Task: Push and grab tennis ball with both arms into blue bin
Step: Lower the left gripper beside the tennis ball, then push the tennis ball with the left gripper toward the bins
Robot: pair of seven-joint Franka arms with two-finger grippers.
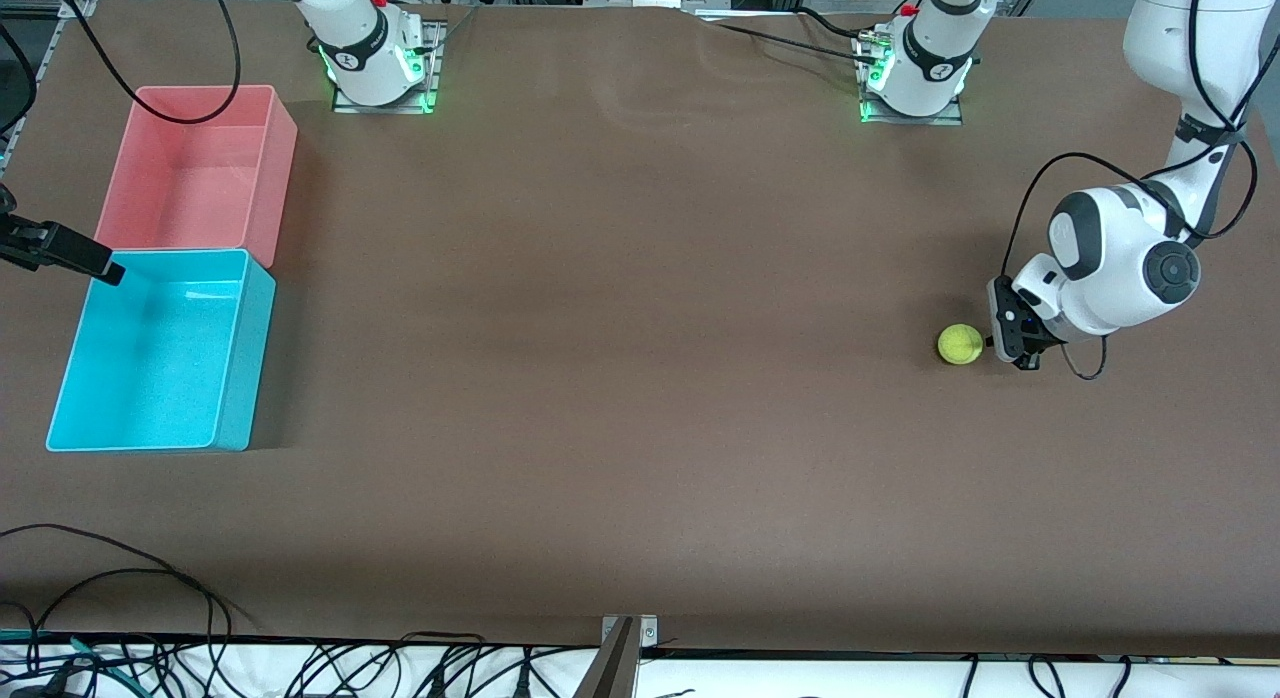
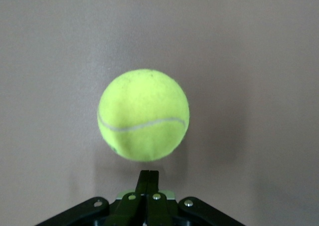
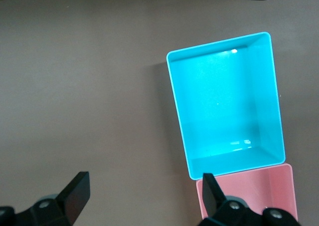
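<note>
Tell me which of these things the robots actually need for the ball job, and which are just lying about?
Needed:
- ball, on the table by the left end effector, which is shut
- blue bin, empty
- right end effector, open, waiting over the bins

Lying about:
- pink bin, empty, touching the blue bin, farther from the camera
- loose cables at the table's near edge
</note>
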